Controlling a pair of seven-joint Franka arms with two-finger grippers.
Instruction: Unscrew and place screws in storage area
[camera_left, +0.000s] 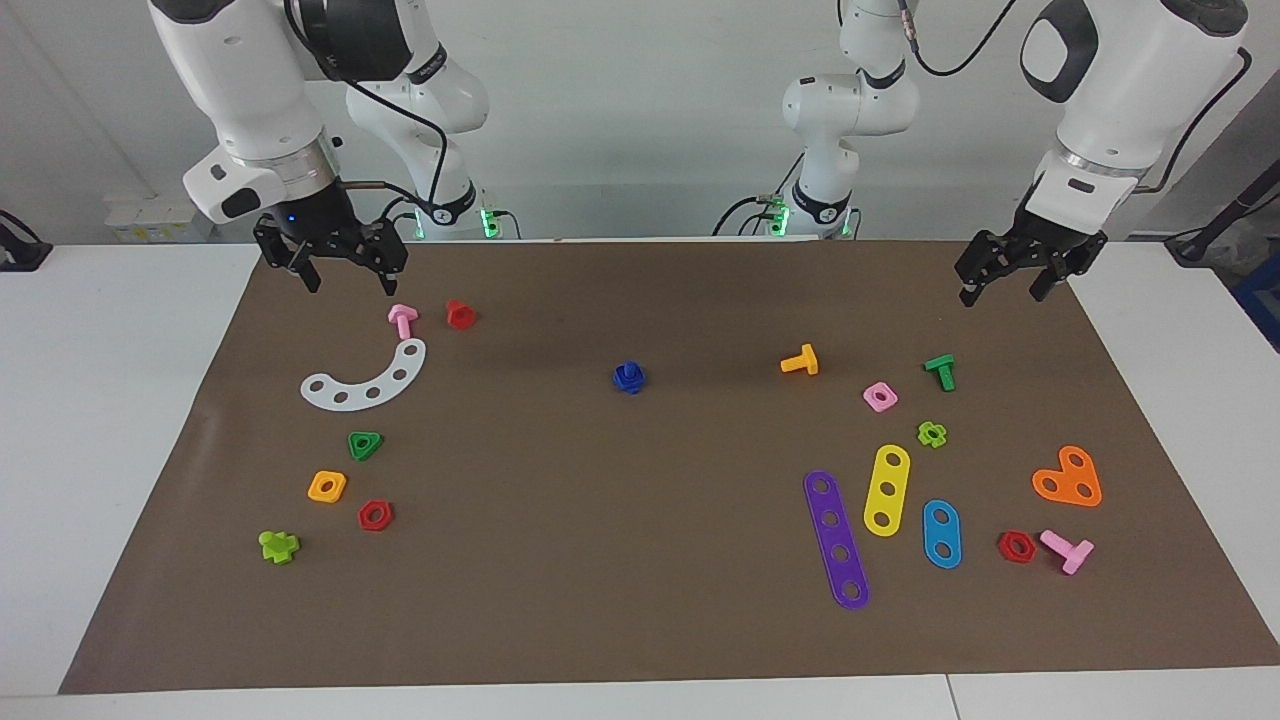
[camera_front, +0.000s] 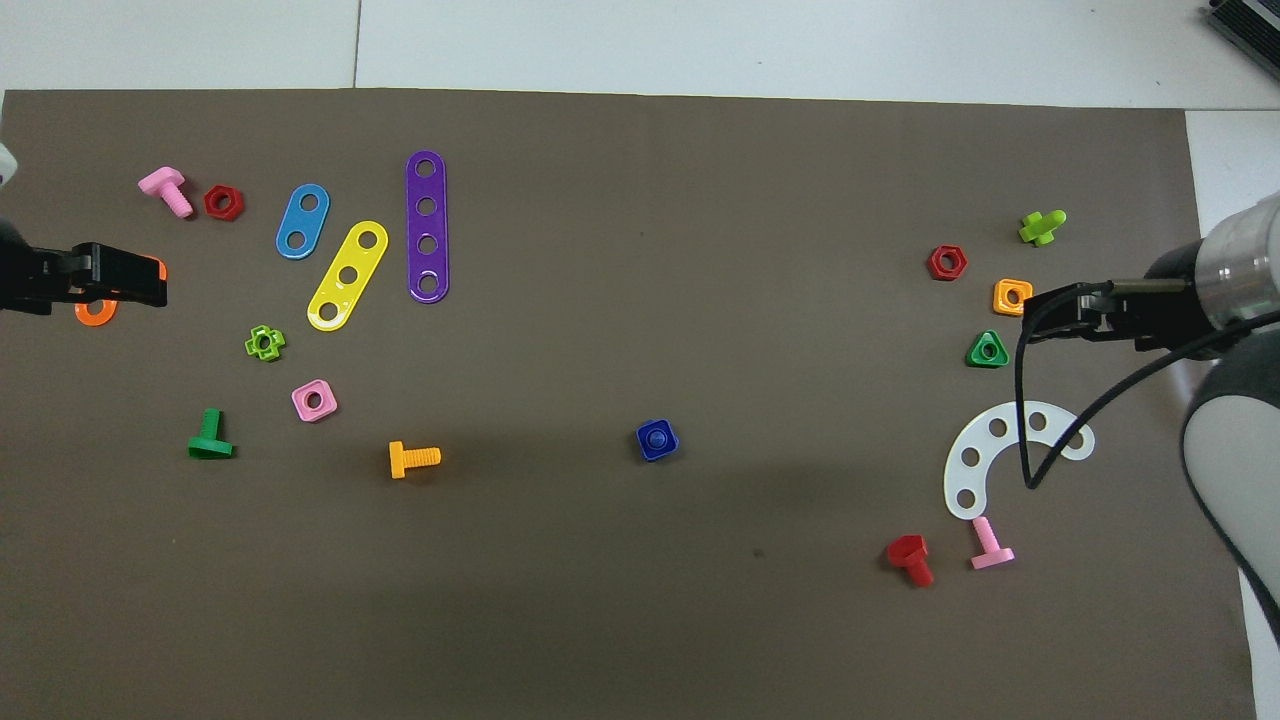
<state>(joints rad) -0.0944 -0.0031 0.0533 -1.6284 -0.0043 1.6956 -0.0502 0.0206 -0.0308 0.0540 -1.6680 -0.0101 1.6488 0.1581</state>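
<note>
The dark-blue screw (camera_left: 629, 377) stands in the middle of the brown mat, seated in a blue square nut; from above its round end shows inside the nut (camera_front: 657, 440). My right gripper (camera_left: 352, 285) is open and empty, raised over the middle of the mat's right-arm end. My left gripper (camera_left: 1002, 296) is open and empty, raised over the middle of the mat's left-arm end. In the overhead view the left gripper (camera_front: 150, 283) covers part of the orange plate and the right gripper (camera_front: 1032, 311) hangs by the green triangle nut (camera_front: 987, 350).
At the right arm's end lie a white arc plate (camera_left: 368, 380), a red bolt (camera_left: 460, 314) and several nuts. At the left arm's end lie an orange bolt (camera_left: 800, 361), green bolt (camera_left: 941, 371), purple (camera_left: 837, 539), yellow (camera_left: 886, 489) and light-blue (camera_left: 941, 533) plates, and an orange heart plate (camera_left: 1068, 478).
</note>
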